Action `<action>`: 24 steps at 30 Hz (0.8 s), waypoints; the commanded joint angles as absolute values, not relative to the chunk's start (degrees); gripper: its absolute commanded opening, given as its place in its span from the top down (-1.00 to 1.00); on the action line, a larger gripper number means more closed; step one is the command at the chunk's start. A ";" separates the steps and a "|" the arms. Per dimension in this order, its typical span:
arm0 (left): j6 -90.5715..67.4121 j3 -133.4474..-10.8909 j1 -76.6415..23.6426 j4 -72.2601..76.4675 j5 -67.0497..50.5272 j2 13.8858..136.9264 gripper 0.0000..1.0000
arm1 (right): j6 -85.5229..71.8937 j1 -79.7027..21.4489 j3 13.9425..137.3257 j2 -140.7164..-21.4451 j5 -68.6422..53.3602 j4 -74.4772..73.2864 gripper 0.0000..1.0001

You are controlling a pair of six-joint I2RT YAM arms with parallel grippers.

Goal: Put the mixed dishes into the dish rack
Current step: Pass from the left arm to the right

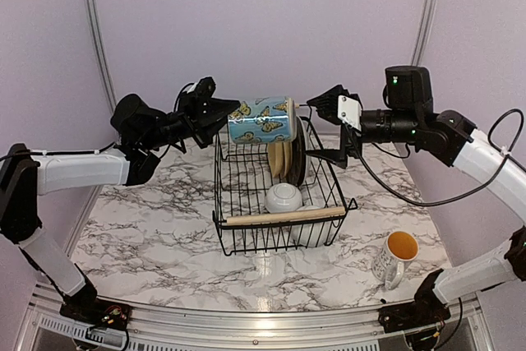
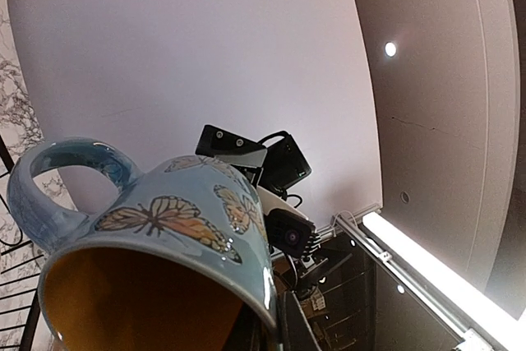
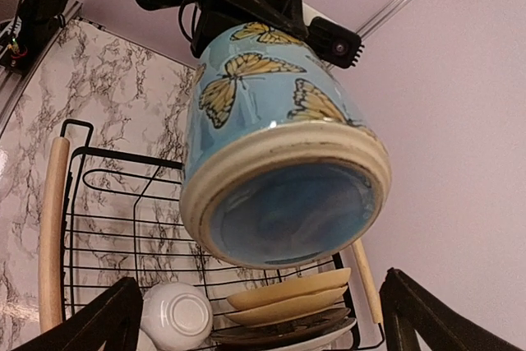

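A blue mug with butterflies [image 1: 261, 119] hangs on its side above the dish rack [image 1: 222, 172], and my left gripper [image 1: 215, 113] is shut on its rim. In the left wrist view the mug [image 2: 156, 228] fills the lower left, yellow inside, with a finger [image 2: 329, 318] against its rim. My right gripper [image 1: 319, 129] stands open just right of the mug's base, not touching. In the right wrist view the base [image 3: 283, 203] faces the camera, above the open right gripper [image 3: 261, 302]. Plates [image 1: 288, 160] stand in the rack, and a white bowl [image 1: 283, 197] lies in it.
A white mug with a yellow inside [image 1: 399, 254] stands on the marble table at the near right. The rack's near wooden handle [image 1: 283, 217] runs across its front. In the right wrist view the rack [image 3: 53, 219], bowl [image 3: 177, 314] and stacked plates [image 3: 288, 293] lie below the mug.
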State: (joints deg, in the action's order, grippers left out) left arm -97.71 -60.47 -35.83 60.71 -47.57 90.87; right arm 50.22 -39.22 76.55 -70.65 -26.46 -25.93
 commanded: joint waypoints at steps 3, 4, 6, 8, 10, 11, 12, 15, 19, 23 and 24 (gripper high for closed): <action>-103.38 -63.27 -35.47 73.92 -48.85 92.15 1.00 | 51.52 -40.76 78.32 -72.44 -26.79 -22.88 -0.97; -104.13 -63.28 -35.50 74.78 -48.80 92.52 1.00 | 51.24 -40.84 78.31 -72.57 -27.05 -22.64 -0.97; -105.51 -63.12 -35.51 76.52 -48.73 93.26 1.00 | 51.06 -40.81 78.52 -72.90 -28.02 -22.45 -0.97; -106.82 -63.11 -35.51 78.46 -48.76 94.06 1.00 | 51.22 -40.89 79.01 -73.31 -29.62 -22.92 -0.97; -108.55 -63.11 -35.51 80.24 -48.92 94.89 1.00 | 51.32 -41.45 79.37 -73.81 -29.92 -22.96 -0.97; -109.19 -63.17 -35.51 81.09 -49.07 95.22 1.00 | 51.45 -42.30 79.68 -74.24 -29.11 -22.84 -0.97; -109.75 -63.15 -35.51 81.87 -49.14 95.57 1.00 | 51.67 -43.16 79.80 -74.53 -27.97 -22.64 -0.97; -110.32 -62.81 -35.51 82.70 -49.21 95.71 1.00 | 51.34 -44.49 80.57 -75.51 -26.60 -21.85 -0.97; -110.76 -62.27 -35.51 83.78 -49.34 95.37 1.00 | 50.80 -45.00 81.55 -76.65 -26.68 -21.88 -0.97; -111.20 -61.76 -35.49 84.55 -49.67 95.02 1.00 | 50.21 -45.00 81.49 -76.62 -26.62 -21.45 -0.93; -111.25 -61.56 -35.51 84.66 -49.68 95.01 1.00 | 50.19 -45.01 81.43 -76.70 -26.73 -21.52 -0.93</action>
State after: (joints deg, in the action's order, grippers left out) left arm -110.63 -60.47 -35.48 69.69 -51.51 96.31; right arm 51.03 -44.31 79.35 -76.27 -26.24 -22.26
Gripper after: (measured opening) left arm 0.067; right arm 0.969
